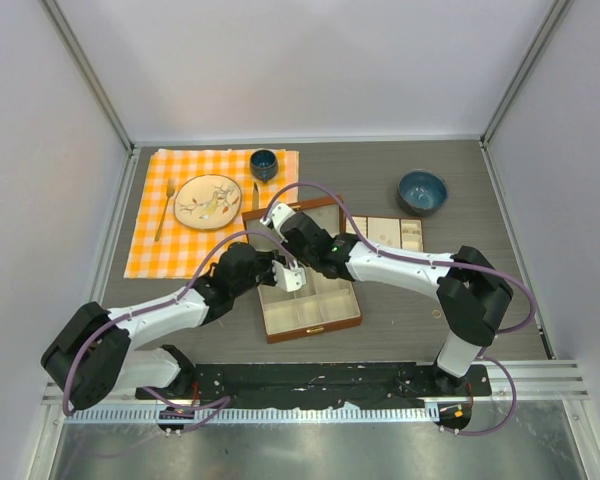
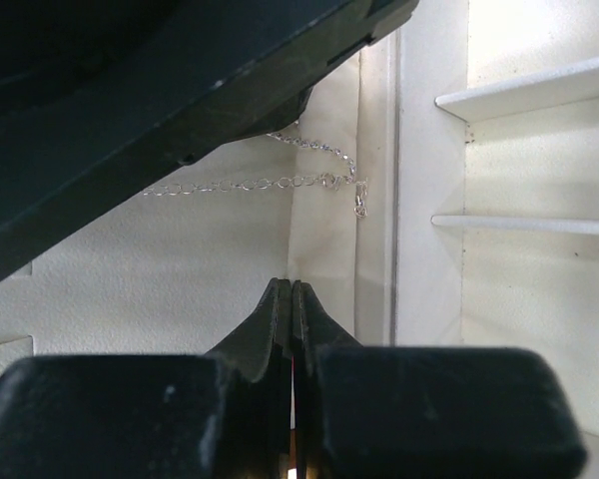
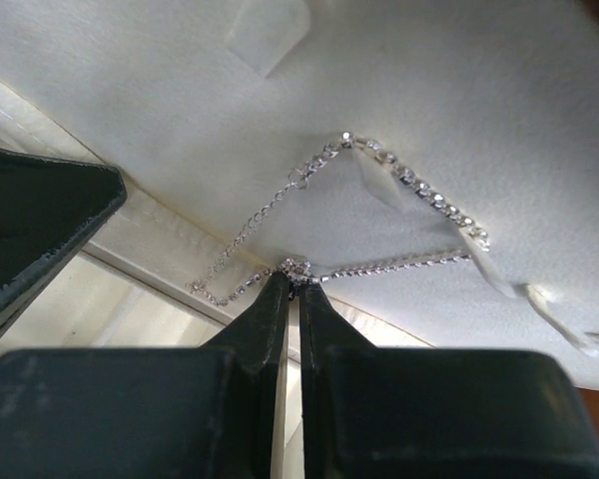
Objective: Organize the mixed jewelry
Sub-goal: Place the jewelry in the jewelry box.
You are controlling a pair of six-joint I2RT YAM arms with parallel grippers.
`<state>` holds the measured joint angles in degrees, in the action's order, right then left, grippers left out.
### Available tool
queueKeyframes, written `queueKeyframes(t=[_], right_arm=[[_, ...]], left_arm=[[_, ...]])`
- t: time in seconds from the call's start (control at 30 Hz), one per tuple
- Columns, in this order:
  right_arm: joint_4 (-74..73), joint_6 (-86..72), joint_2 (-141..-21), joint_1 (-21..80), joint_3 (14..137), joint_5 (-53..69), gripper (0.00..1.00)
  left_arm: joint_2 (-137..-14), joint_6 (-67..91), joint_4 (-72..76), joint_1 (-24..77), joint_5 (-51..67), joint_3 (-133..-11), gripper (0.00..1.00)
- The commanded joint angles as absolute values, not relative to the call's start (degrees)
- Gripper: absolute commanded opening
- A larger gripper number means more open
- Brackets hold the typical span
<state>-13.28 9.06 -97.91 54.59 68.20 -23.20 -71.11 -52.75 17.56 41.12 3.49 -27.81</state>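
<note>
Your left gripper [image 2: 293, 299] is closed, its fingers pressed together with nothing visible between them, low over the cream lining of the box [image 1: 312, 328]. Your right gripper [image 3: 294, 282] is also closed and pinches the chain [image 3: 409, 181], which lies stretched across that lining. Farther back stand a bowl [image 1: 422, 191] and a plate [image 1: 208, 200] on the checked cloth [image 1: 150, 245].

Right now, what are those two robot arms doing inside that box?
Both arms are reaching into the brown jewelry box. The right pincer is pinched shut on a thin silver chain that lies against the cream lining. The left pincer is shut too, close by with the chain just ahead of it, but it holds nothing that I can see.
</note>
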Motion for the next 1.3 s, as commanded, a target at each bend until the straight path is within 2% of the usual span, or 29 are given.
queueKeyframes(t=[0.0, 0.2, 0.27, 0.4, 0.43, 0.5, 0.57, 1.27], right_arm=[[-11.51, 8.88, -95.63, 54.4, 66.97, -21.98, 0.01], [-11.51, 9.31, -94.48, 54.41, 65.57, -20.4, 0.01], [-11.6, 9.32, -94.22, 54.4, 65.48, -20.22, 0.01], [-11.95, 9.49, -93.6, 54.4, 65.39, -19.25, 0.01], [-12.04, 9.49, -93.34, 54.4, 65.3, -18.9, 0.01], [-12.48, 9.49, -93.16, 54.4, 65.39, -18.28, 0.01], [-12.83, 9.58, -92.81, 54.4, 65.39, -17.23, 0.01], [-13.36, 9.67, -93.6, 54.4, 65.57, -16.44, 0.01]], left_arm=[[-68.82, -51.86, 17.76, 41.13, 5.45, -28.3, 0.0], [-68.2, -51.07, 17.14, 41.13, 5.71, -28.21, 0.0], [-68.29, -50.89, 17.31, 41.13, 5.54, -28.21, 0.04], [-68.29, -50.63, 17.23, 41.13, 5.97, -28.39, 0.22], [-68.47, -50.63, 17.05, 41.13, 6.06, -28.39, 0.29], [-68.55, -50.45, 16.88, 41.22, 6.42, -28.56, 0.36], [-68.82, -50.1, 16.88, 41.13, 6.42, -28.74, 0.39], [-68.64, -48.43, 16.52, 41.13, 7.38, -30.06, 0.41]])
